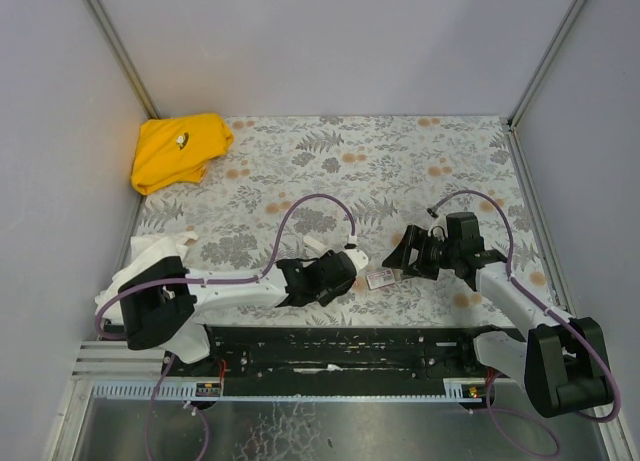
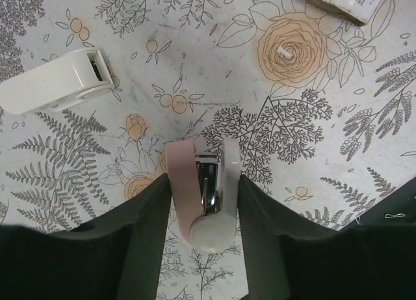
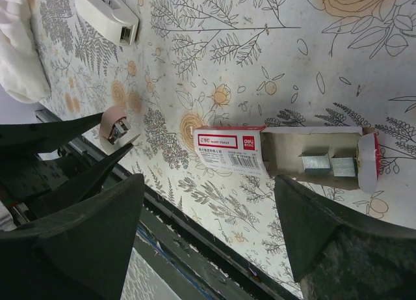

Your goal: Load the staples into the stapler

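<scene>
Between the left fingers (image 2: 130,248) the stapler (image 2: 205,196) sits gripped; the wide-open right fingers (image 3: 325,228) should pinch the staples (image 3: 316,163) squarely.

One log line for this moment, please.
left hand around stapler, grip unclear | right hand open near staple box | tray out, staples inside

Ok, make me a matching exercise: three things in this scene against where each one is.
Things:
1. stapler
2. staples
3. yellow cloth

Places:
a. far left corner of the table
b. between the fingers of the left gripper
c. inside the open staple box

Pairs: 1-b, 2-c, 3-a
</scene>
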Robot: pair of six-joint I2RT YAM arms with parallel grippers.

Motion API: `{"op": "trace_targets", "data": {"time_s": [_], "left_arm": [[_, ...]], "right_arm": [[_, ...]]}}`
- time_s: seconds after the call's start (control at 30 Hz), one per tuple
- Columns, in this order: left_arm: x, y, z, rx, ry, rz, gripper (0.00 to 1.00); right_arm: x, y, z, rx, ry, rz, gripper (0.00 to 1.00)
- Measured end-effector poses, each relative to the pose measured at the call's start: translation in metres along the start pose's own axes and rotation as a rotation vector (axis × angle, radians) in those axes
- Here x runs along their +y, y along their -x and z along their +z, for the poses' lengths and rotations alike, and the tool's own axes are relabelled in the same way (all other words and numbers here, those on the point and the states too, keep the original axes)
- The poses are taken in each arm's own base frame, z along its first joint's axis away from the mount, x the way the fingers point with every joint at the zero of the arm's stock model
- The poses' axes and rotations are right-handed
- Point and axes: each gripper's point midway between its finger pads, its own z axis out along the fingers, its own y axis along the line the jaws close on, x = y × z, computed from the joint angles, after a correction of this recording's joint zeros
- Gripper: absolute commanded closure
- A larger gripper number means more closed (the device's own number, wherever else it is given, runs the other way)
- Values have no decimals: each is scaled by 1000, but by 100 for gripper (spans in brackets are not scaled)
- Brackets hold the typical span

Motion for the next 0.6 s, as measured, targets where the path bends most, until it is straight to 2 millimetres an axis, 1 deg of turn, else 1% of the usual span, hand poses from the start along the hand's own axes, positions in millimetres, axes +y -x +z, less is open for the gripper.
{"op": "trace_targets", "data": {"time_s": [0.13,0.23,0.33,0.4,0.5,0.6], "left_arm": [[2,0,0,-3,10,-6,37],[5,-1,-2,-10,24,-21,31],[8,-5,-8,-22,34,-49,31],[10,-6,-11,-33,39,-80,31],[12,-7,-17,-59,45,-162,35],[16,-3,-28,-108,36,-298,41]], "right_arm": [[0,0,0,-1,2,0,13],[1,0,1,-3,9,-6,13],[4,0,2,-1,21,-16,13],[7,-3,4,14,30,-25,15],[13,-13,10,51,41,-54,20],[24,-28,20,102,45,-103,25]]}}
